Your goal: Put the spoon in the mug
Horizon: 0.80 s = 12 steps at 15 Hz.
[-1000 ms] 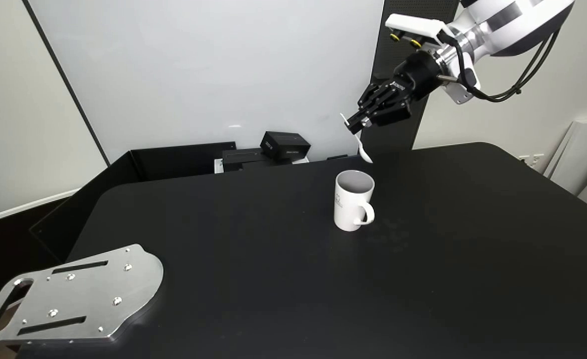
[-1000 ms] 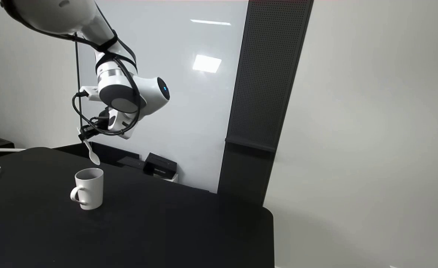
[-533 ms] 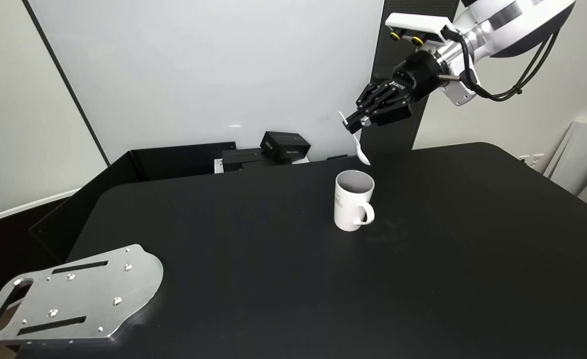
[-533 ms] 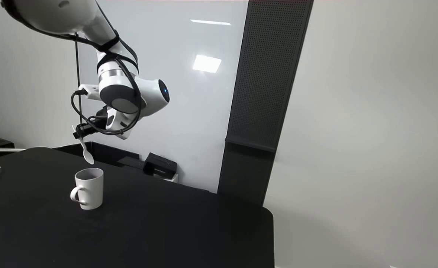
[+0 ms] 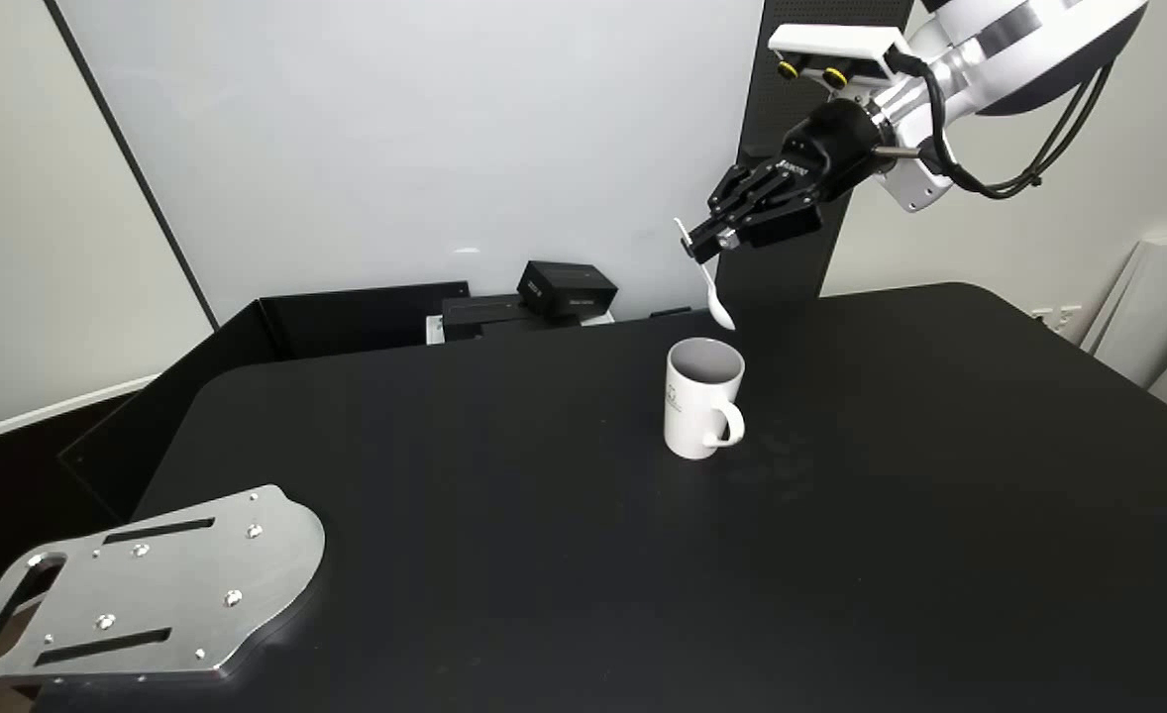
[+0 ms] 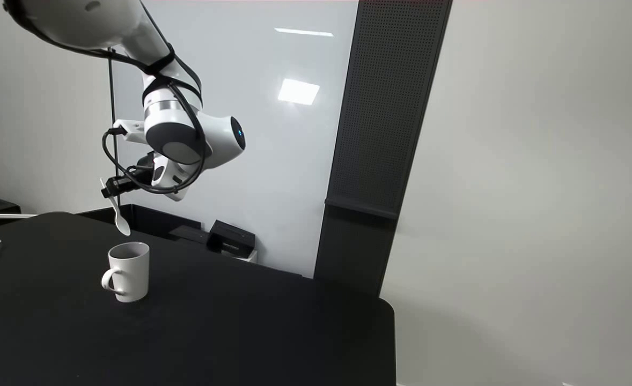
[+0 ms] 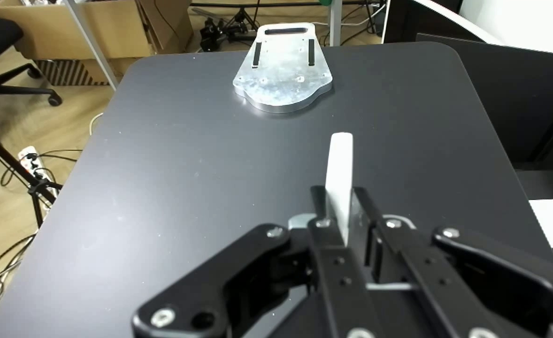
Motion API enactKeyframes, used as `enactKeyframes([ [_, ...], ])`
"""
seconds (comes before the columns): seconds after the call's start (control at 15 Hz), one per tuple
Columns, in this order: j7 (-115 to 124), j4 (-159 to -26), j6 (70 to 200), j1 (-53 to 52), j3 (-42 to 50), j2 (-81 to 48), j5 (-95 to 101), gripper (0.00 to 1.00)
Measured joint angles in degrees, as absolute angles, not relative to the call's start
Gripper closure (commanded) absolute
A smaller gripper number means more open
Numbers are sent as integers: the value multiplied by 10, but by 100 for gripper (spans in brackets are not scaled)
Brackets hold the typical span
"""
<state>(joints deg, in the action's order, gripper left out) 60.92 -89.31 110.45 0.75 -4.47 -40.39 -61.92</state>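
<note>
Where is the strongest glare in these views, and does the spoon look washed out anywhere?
In an exterior view, a bright rectangle glares on the white panel; in the wrist view, pale sheen spreads over the tabletop, and the spoon looks nearly featureless white.

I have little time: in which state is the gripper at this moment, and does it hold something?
Gripper: closed, holding the spoon, which is not yet in the mug.
</note>
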Motion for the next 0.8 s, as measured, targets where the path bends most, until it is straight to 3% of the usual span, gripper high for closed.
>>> enactKeyframes([
  [0.33,609,-893,1097,7,-42,-404,-620,96],
  [0.4,609,-893,1095,7,-41,-404,-620,85],
  [0.8,609,-893,1092,7,-39,-404,-620,85],
])
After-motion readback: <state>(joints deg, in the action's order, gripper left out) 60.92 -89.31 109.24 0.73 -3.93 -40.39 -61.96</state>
